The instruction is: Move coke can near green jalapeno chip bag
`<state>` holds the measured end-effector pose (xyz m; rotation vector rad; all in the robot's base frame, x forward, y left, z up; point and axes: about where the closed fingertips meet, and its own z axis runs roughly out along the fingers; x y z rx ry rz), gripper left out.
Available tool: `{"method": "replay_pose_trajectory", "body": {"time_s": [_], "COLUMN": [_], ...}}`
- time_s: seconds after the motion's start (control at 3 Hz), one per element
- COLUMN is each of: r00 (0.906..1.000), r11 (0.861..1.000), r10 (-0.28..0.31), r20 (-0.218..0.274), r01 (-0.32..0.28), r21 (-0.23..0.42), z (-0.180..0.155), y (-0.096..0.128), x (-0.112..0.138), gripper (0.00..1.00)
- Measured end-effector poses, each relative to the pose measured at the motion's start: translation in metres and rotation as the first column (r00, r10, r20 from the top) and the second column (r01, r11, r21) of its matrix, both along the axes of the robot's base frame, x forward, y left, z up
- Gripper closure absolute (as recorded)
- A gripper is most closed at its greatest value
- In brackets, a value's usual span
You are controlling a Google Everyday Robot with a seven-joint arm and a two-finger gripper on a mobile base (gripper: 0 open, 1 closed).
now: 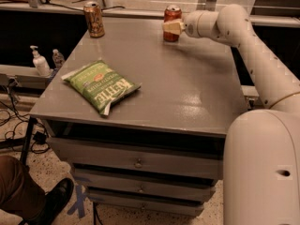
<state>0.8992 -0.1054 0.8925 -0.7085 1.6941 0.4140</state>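
The small red aluminium coke can (172, 14) with a silver top stands upright close to the far edge of the grey metal table (187, 93), well apart from the flat light green jalapeno chip bag (101, 86) near the left front edge; bare tabletop lies between them. A gold-brown can (94, 19) stands at the far left corner. The white arm (234, 25) reaches in from the right, its cream gripper (169, 27) at the can's side; whether it grips I cannot tell

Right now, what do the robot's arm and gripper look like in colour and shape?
The arm is smooth, white and tubular, with rounded joints and small dark dots; no cables show. The gripper, at the coke can on the far edge of the table, is pale cream and blocky.
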Motion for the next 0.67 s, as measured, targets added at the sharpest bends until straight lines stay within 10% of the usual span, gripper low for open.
{"method": "replay_pose_trajectory", "body": {"time_s": [0.67], "r00": [1.0000], "r11": [0.999], "r10": [-0.009], "r20": [-0.001], "r01": [0.009], "r21": [0.031], "z": [0.0095], "y": [-0.0019], "x": [-0.0059], "gripper": [0.88]}}
